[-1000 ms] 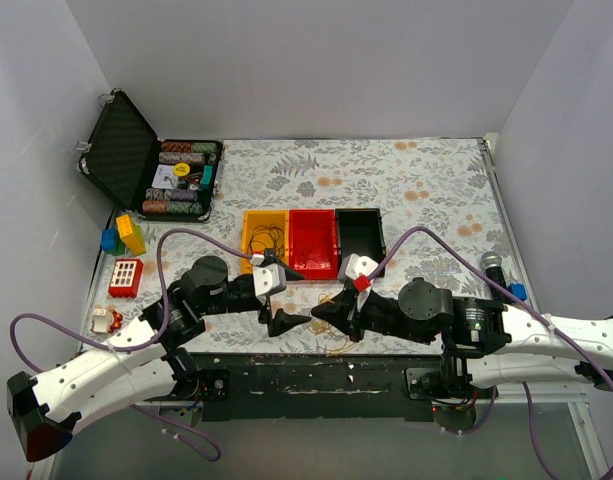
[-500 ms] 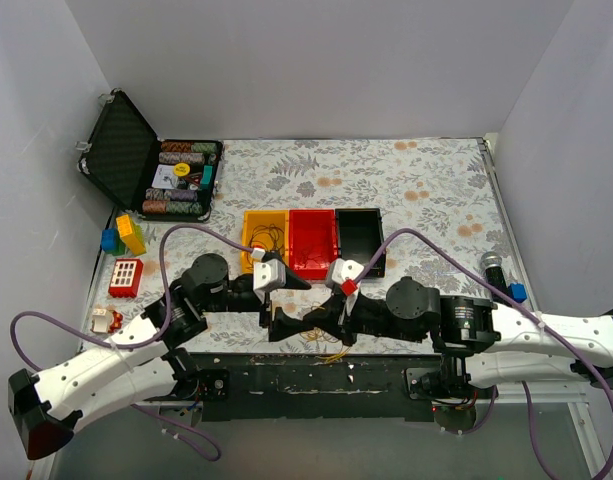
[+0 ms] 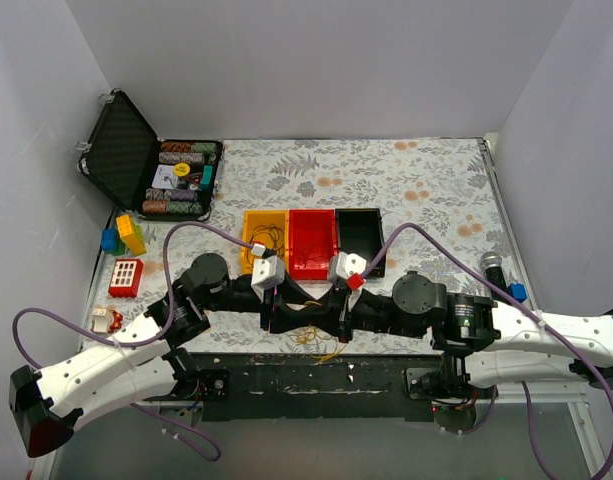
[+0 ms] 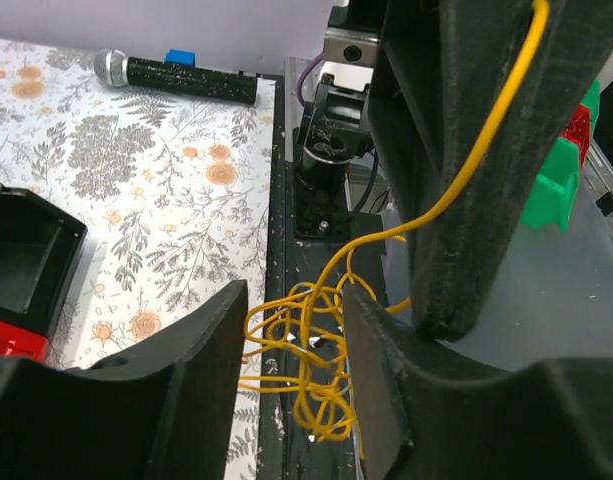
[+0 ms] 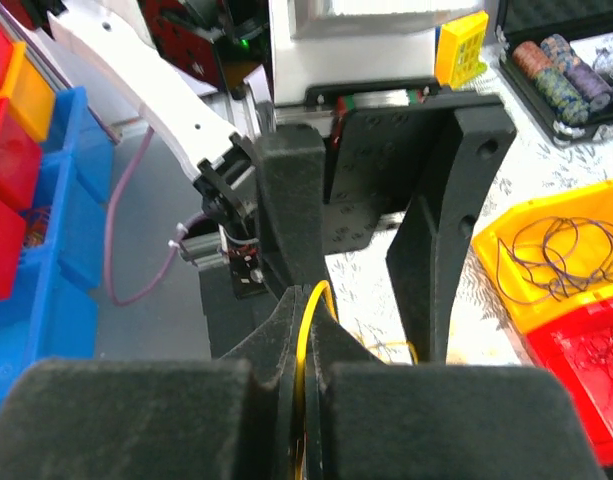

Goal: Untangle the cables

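A loose tangle of yellow cables (image 3: 311,338) (image 4: 308,350) lies at the table's near edge, over the black rail. My left gripper (image 3: 289,322) (image 4: 294,296) is open, its jaws half narrowed around the tangle, and the loops brush the right finger (image 4: 386,380). My right gripper (image 3: 329,318) (image 5: 306,298) is shut on a single yellow strand, which runs from its fingers (image 4: 456,150) down into the tangle. The two grippers face each other closely. Dark cables (image 5: 561,250) lie in the yellow bin (image 3: 248,232), and red cables (image 5: 596,350) in the red bin (image 3: 334,240).
A black bin (image 3: 360,215) stands right of the red one. An open case of poker chips (image 3: 151,170) and toy blocks (image 3: 126,235) are at the left. A microphone (image 3: 494,268) (image 4: 176,75) lies at the right edge. The black front rail (image 3: 286,365) runs below the grippers.
The right gripper barely moved with its strand and stayed close to the left gripper. The left jaws narrowed from wide open to close around the yellow tangle.
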Controlling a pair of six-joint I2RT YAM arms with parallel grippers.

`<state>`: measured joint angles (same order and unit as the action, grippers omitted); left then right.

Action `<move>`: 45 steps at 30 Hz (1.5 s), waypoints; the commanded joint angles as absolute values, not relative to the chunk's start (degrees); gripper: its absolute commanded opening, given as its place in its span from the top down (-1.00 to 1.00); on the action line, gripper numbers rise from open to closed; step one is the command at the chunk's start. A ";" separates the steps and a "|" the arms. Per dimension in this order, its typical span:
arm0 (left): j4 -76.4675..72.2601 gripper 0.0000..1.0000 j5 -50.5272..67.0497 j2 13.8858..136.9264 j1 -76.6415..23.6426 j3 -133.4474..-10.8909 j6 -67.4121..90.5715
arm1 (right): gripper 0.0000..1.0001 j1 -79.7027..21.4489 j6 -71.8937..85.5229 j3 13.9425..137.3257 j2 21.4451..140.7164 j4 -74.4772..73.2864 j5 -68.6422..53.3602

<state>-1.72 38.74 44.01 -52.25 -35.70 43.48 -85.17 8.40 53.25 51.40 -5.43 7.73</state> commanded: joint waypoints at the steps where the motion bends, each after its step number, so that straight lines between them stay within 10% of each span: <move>1: -7.38 0.31 36.65 44.56 -52.38 -35.42 46.14 | 0.97 -86.04 9.93 55.28 52.82 2.81 0.79; 31: 10.28 1.00 25.76 39.21 -52.38 -18.64 6.51 | 0.97 -86.04 1.41 76.54 45.97 -13.01 7.82; 45: 21.79 1.00 14.51 27.08 -52.38 -10.11 -11.06 | 0.97 -86.04 -8.43 91.83 46.23 -20.56 17.74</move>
